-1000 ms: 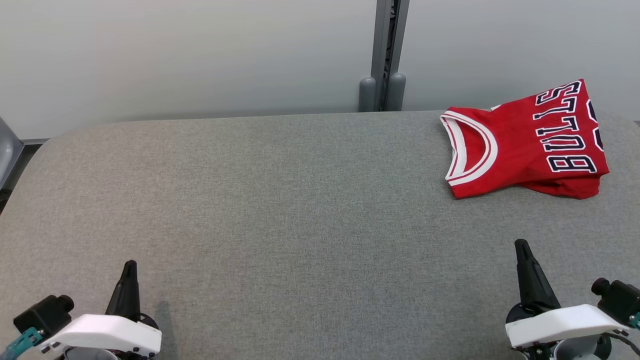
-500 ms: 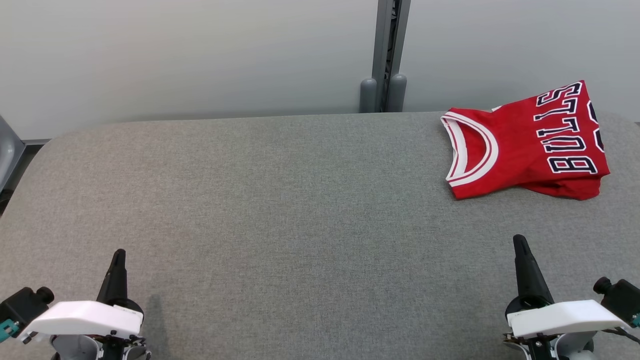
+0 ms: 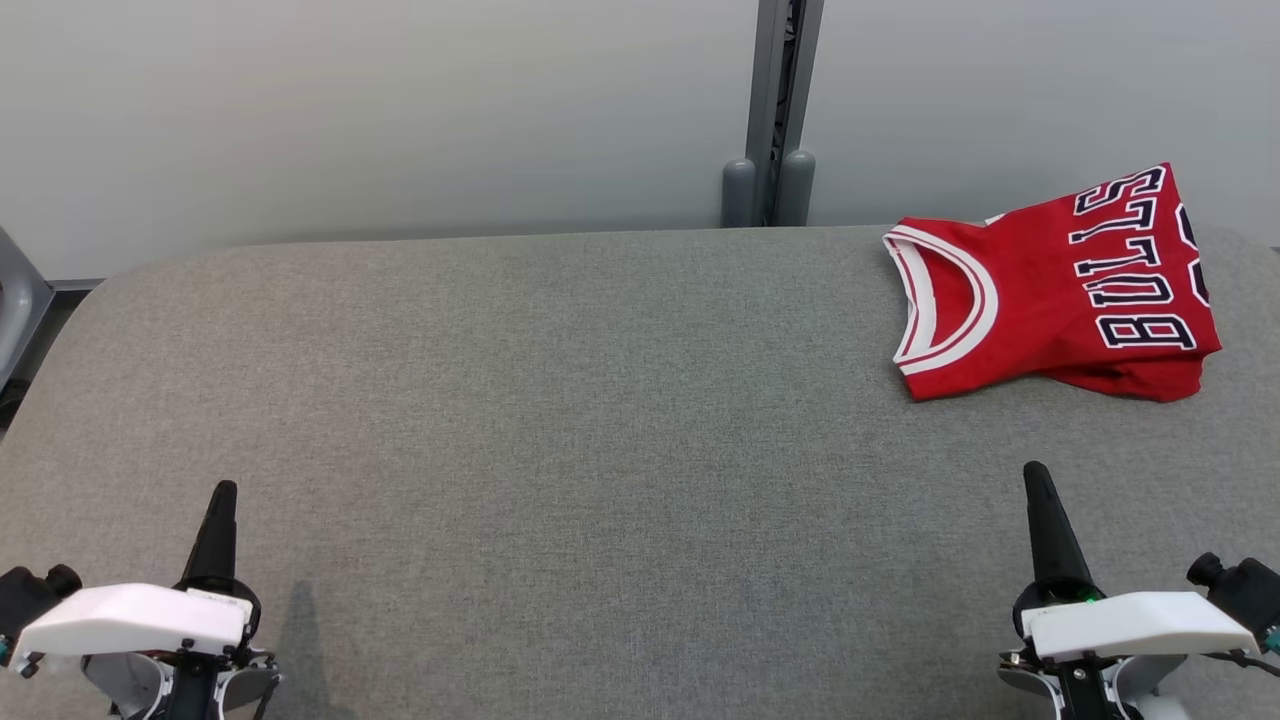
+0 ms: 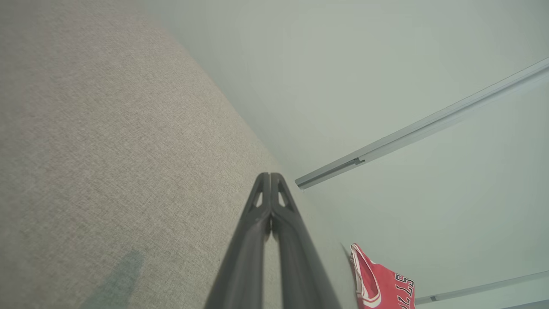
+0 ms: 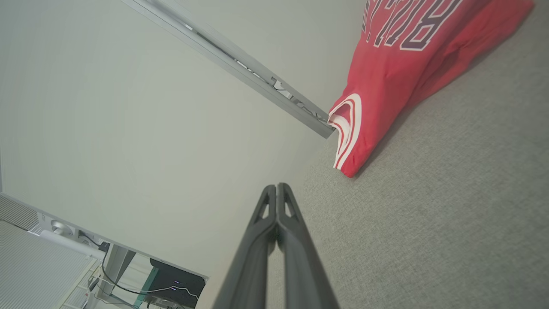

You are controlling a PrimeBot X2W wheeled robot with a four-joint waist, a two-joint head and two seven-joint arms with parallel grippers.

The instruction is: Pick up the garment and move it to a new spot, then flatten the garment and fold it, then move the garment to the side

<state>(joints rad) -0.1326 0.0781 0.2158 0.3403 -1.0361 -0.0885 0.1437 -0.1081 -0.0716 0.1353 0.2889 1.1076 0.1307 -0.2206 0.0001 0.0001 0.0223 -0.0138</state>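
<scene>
**Inspector:** Two grippers, both clamped closed with nothing between the fingers. The left gripper [image 3: 222, 490] is at the near left of the grey fabric-covered table [image 3: 600, 400], and the right gripper [image 3: 1034, 470] is at the near right. In each wrist view the dark fingers meet at the tips.

**Clerk:** Where is the garment?

**Inspector:** The red sleeveless basketball jersey [image 3: 1040, 300] lies at the far right of the table, close to the back edge, folded into a compact block. Its white-trimmed neckline faces the table's centre. The dark, white-edged lettering "BULLS" runs sideways across the top layer.

**Clerk:** How does it sit relative to the grippers?

**Inspector:** It is apart from both. The right gripper is the nearer one, on the jersey's near side, with bare table between them. The left gripper is well apart, across the table. A grey metal post [image 3: 780, 100] stands behind the back edge, between pale wall panels [image 3: 400, 120].
</scene>
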